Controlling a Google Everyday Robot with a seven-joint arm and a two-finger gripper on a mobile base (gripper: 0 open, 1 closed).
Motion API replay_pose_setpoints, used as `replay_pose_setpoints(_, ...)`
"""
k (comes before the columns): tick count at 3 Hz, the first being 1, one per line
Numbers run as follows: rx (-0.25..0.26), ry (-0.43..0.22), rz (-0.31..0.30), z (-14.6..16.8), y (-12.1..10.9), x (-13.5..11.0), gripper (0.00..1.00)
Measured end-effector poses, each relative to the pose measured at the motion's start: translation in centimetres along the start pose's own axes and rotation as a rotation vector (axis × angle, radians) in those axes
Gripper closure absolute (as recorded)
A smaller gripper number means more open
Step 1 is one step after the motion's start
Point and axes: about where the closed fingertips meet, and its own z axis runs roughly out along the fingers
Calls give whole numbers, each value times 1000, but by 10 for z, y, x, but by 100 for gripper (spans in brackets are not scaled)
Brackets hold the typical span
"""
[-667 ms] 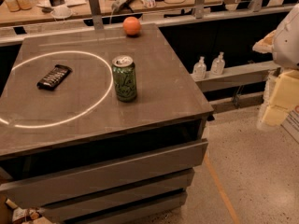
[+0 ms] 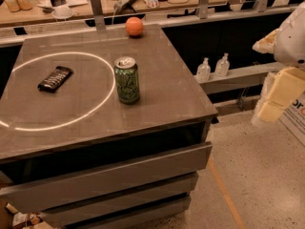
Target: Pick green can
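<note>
The green can [image 2: 127,80] stands upright near the middle of the grey table top [image 2: 167,94]. It has dark scribbled markings and a silver top with a pull tab. It stands on the right edge of a white ring of light on the table. My gripper [image 2: 279,99] hangs in the air at the right edge of the view. It is well to the right of the table, apart from the can, and holds nothing.
A dark flat snack bar [image 2: 55,78] lies inside the ring at the left. An orange ball [image 2: 134,26] sits at the table's far edge. Two small clear bottles [image 2: 212,68] stand on a ledge behind. A cluttered wooden counter [image 2: 95,6] runs along the back.
</note>
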Motion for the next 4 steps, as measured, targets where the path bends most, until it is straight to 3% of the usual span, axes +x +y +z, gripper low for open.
replay_pose_setpoints(1,-18,-243,72,25,-31,-38,0)
replay_pose_setpoints(2,-56,-485,69,41,-56,-95,0)
replay_pose_setpoints(3,-140,-705,45,63,-72,-155,0)
replay_pose_setpoints(4,-149,-701,42,71,-71,-156,0)
